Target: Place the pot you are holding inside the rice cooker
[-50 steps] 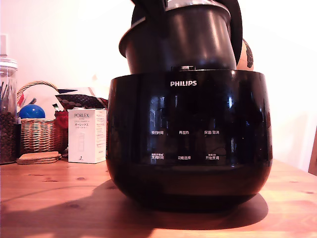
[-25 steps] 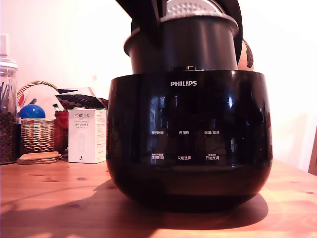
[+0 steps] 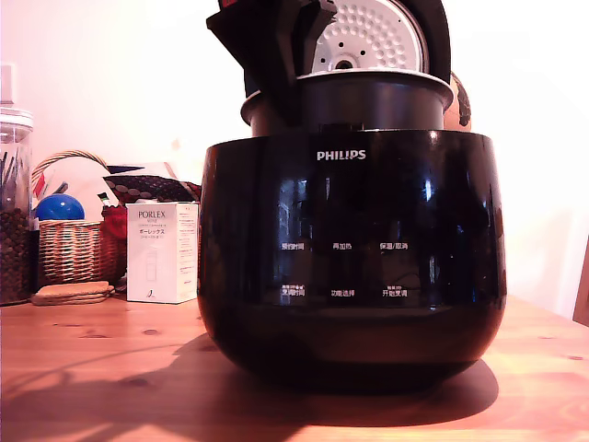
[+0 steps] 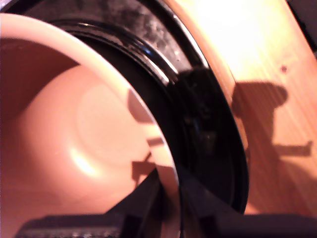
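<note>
1. The gripper [image 3: 276, 69] pinches the pot [image 3: 368, 101] by its rim, on the exterior view's left.
2. The pot sits upright, mostly sunk into the rice cooker [image 3: 350, 258], its rim just above the opening.
3. The remaining travel looks straight down.

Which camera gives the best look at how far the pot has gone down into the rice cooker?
The exterior view. It shows the pot side-on, its upper wall and rim standing above the rice cooker. The gripper holds the rim. The wrist view shows only the pot's pale inside and rim at close range, not its depth.
</note>
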{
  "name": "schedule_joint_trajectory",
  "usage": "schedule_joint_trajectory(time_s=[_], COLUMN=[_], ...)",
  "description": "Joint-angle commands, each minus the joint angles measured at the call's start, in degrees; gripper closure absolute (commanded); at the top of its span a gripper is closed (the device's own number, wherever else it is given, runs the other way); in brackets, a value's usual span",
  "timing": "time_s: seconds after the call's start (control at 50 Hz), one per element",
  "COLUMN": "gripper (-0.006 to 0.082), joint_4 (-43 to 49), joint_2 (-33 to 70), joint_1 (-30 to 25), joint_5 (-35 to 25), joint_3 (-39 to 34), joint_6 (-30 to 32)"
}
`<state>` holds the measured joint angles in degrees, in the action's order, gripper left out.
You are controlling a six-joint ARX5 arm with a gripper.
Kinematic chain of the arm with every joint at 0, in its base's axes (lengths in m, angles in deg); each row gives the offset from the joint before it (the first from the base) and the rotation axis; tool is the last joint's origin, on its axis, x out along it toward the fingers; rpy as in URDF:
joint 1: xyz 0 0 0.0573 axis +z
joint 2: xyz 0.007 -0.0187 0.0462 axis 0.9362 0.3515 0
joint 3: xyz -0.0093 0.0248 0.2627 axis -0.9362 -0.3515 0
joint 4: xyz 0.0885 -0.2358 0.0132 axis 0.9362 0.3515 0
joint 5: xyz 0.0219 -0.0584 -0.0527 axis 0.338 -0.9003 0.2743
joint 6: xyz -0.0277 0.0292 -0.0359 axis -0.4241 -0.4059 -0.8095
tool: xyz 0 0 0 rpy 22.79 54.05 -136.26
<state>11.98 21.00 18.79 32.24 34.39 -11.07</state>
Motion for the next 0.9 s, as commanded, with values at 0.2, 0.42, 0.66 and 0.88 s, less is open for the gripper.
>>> schedule_joint_trajectory(time_s=[0.2,0.42,0.66,0.88], gripper=[0.0791,0.0791,0.0791,0.0701], joint_4=[-0.33,-0.42,-0.59,-0.74], joint_2=[1.9,2.01,2.01,2.01], joint_1=[0.0,0.02,0.02,0.02], joint_5=[-0.68,-1.33,-1.27,-1.25], joint_3=[1.66,1.66,1.66,1.66], joint_6=[1.46,1.44,1.38,1.38])
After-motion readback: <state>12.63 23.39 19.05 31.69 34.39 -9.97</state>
